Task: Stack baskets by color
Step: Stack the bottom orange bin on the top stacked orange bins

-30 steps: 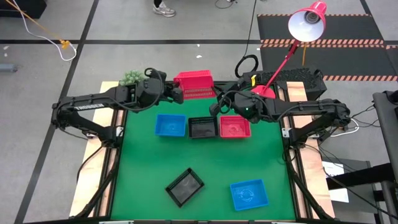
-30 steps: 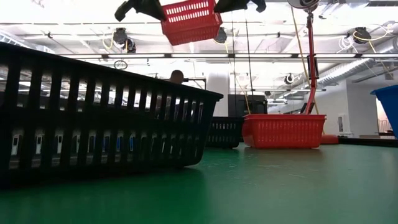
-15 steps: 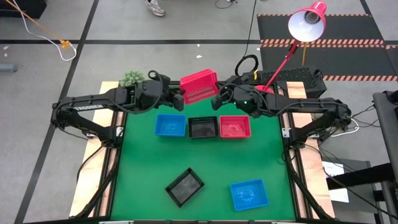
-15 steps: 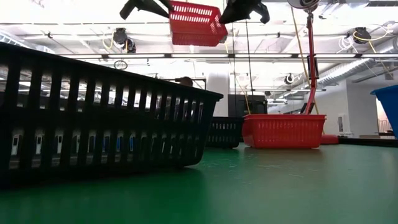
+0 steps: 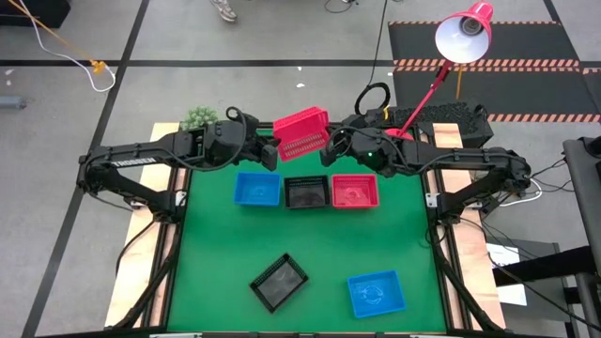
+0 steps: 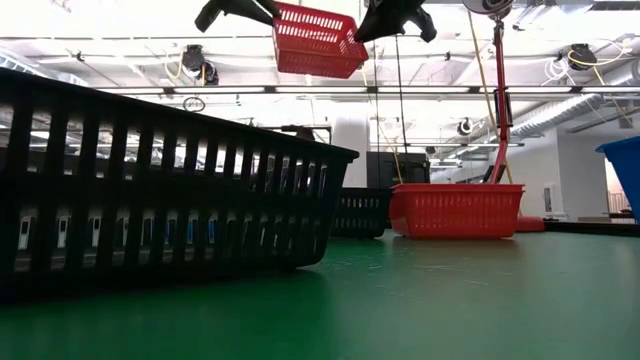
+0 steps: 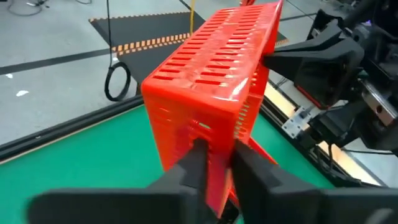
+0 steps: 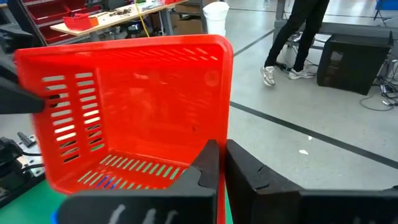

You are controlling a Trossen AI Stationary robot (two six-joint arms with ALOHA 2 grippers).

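High view: a red basket (image 5: 301, 133) hangs in the air above the table's 12 o'clock edge, tilted, held from both ends. The left gripper (image 5: 269, 150) holds its wall at the 9 o'clock end; the left wrist view shows the two dark fingers (image 7: 198, 163) slightly apart around the slotted wall. The right gripper (image 5: 328, 148) clenches the rim at the 3 o'clock end, fingers (image 8: 211, 160) tight on either side of the wall.

Below, on the green table (image 5: 216, 253), three baskets sit in a row, touching: blue basket (image 5: 257, 190), black basket (image 5: 306, 192), second red basket (image 5: 355, 192). Toward 6 o'clock lie a tilted black basket (image 5: 278, 282) and another blue basket (image 5: 376, 293), well apart. A red lamp (image 5: 464, 33) leans in from 1 o'clock.
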